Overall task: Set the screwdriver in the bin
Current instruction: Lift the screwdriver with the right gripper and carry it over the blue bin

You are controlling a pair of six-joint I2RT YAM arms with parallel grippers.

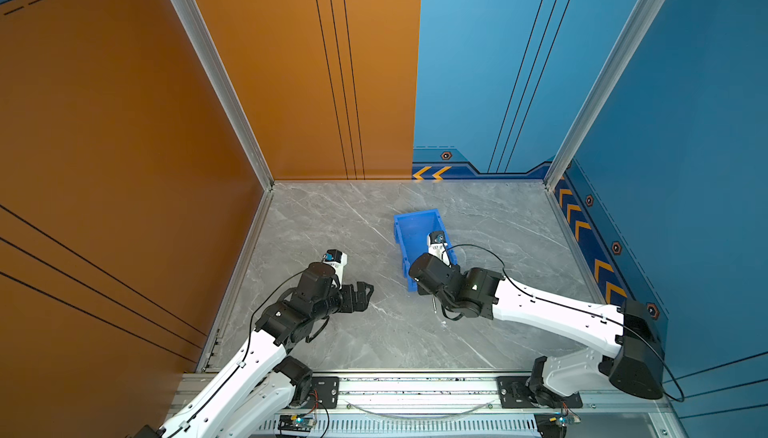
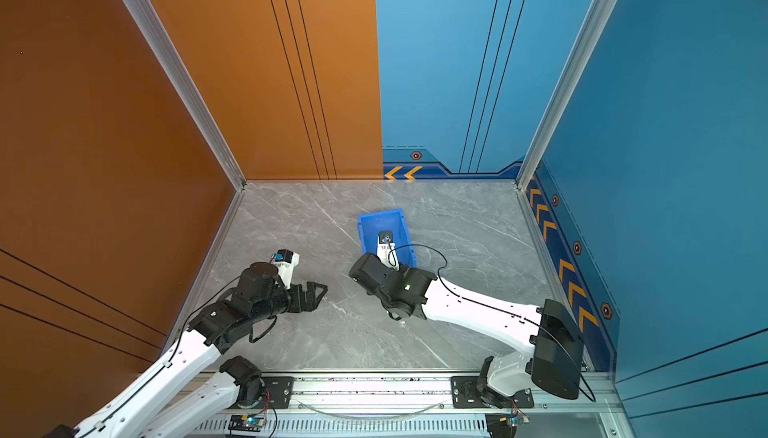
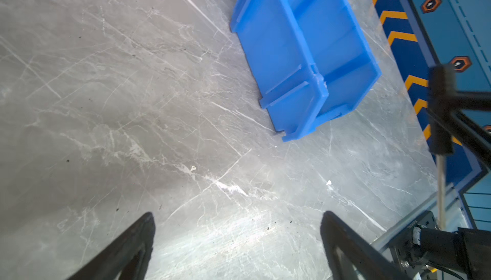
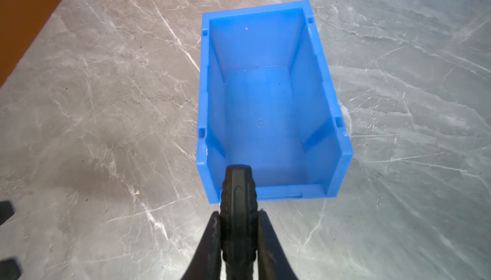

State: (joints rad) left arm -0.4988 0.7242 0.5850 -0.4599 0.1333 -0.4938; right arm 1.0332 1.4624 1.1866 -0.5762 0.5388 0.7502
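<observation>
Screwdriver (image 4: 238, 185) in right gripper (image 4: 238, 217), perhaps over bin (image 4: 255, 44)

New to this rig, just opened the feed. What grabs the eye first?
The bright blue rectangular plastic bin, empty, sits mid-table on the grey marble tabletop. At its low front lip, the right gripper is shut on a slim black-handled screwdriver, handle toward the bin. The left gripper hangs open over the marble, left of the bin.

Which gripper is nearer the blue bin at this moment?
Right. The right gripper holds the screwdriver at the lowered front lip of the bin; the left gripper hangs open over the table, apart from its side.
</observation>
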